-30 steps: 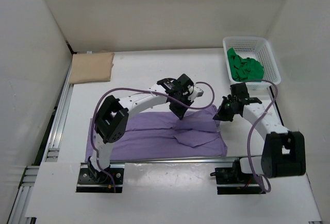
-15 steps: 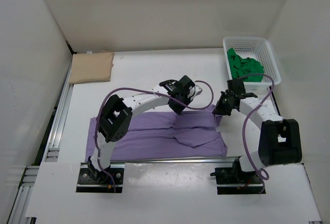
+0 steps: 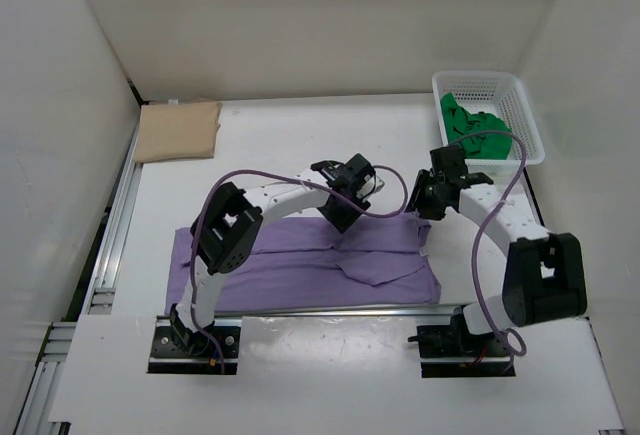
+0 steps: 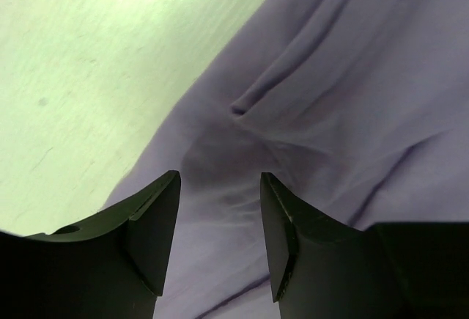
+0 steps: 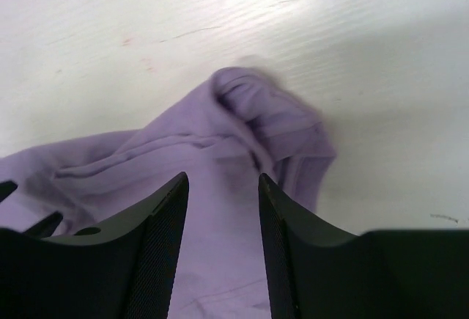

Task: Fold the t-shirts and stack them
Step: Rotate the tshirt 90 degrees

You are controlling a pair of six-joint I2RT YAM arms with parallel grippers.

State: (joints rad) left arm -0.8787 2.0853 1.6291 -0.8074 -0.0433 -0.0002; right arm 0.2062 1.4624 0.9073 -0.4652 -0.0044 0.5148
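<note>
— As you look down from above, what takes up most of the white table (image 3: 300, 140)?

— The light purple t-shirt (image 3: 290, 270). It lies spread wide along the near edge, just beyond the arm bases. Most of it is flat, with a flap of cloth lapped over itself right of centre and the far right corner bunched into a small lump.

— And the other shirts?

— The tan t-shirt (image 3: 178, 130) sits folded at the far left corner, well apart from the purple one. The white lattice basket (image 3: 476, 76) stands at the far right corner, and the green t-shirt (image 3: 472, 130) lies crumpled inside it.

— Where are the grippers?

— Both are over the far edge of the purple shirt. The left gripper (image 4: 220, 187) points down at the hem near the middle. Its jaws stand apart, wrinkled cloth shows through the gap, and nothing is pinched. The right gripper (image 5: 222, 183) hangs over the bunched corner with its jaws likewise apart, gripping nothing. Bare table shows just past the lump.

— Do the fingertips touch the cloth?

— Neither wrist view lets me tell.
</note>
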